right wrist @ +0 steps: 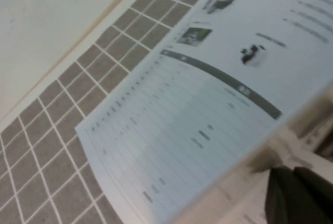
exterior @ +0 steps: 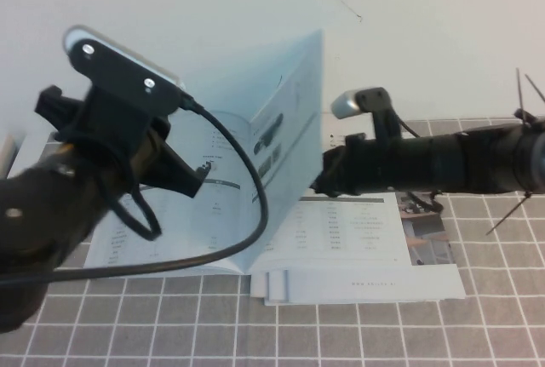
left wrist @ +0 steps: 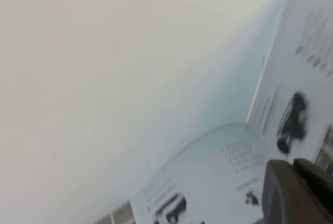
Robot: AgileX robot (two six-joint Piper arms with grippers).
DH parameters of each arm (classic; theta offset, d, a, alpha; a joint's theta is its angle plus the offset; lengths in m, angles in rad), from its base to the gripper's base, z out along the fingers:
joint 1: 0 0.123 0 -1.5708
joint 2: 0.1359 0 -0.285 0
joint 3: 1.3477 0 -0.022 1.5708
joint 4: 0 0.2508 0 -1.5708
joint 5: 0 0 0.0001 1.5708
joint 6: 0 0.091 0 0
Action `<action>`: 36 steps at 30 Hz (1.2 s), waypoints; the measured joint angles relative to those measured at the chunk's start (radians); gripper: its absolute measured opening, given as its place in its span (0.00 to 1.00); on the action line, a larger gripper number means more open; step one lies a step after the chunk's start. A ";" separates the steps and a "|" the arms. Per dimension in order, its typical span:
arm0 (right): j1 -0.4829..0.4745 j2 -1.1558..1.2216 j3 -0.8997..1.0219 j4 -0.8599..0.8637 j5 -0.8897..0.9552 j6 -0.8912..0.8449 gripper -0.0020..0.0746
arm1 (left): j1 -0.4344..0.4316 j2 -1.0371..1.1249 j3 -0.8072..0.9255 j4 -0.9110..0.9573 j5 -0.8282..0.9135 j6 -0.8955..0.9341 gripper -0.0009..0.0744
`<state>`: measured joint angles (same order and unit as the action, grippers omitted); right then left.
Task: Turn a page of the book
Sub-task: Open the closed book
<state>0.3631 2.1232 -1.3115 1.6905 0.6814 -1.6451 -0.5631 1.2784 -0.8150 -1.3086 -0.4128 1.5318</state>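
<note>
The book (exterior: 170,243) lies open on the grid mat. The page (exterior: 288,116) stands almost upright over the spine, showing a dark vehicle and small photos. My right gripper (exterior: 322,181) reaches in from the right to the page's lower right side, its tips hidden behind the leaf. In the right wrist view its fingers (right wrist: 291,182) are together, with nothing seen between them, beside a blurred pale edge. My left gripper (exterior: 194,181) hovers over the book's left half, shut and empty. In the left wrist view (left wrist: 297,168) it faces the raised page (left wrist: 302,73).
A wider brochure (exterior: 430,243) with coloured photos and some white sheets (exterior: 358,284) lie under the book on the right. The grey grid mat (exterior: 477,324) covers the table. A pale wall rises right behind the book.
</note>
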 joint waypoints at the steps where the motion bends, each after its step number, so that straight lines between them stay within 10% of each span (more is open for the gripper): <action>1: 0.018 0.000 -0.013 0.002 0.000 -0.010 0.02 | 0.000 -0.019 0.000 0.009 0.015 0.000 0.01; 21: 0.259 0.121 -0.126 0.018 -0.162 -0.080 0.02 | 0.000 -0.073 0.000 0.118 0.090 -0.012 0.01; 31: 0.261 0.126 -0.126 0.018 -0.141 -0.076 0.02 | 0.021 0.224 -0.094 0.548 -0.008 -0.360 0.01; 36: 0.261 0.126 -0.126 0.018 -0.117 -0.073 0.02 | 0.138 0.309 -0.280 0.866 0.249 -0.674 0.01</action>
<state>0.6237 2.2490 -1.4373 1.7089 0.5648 -1.7184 -0.4251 1.5877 -1.0953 -0.4427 -0.1637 0.8574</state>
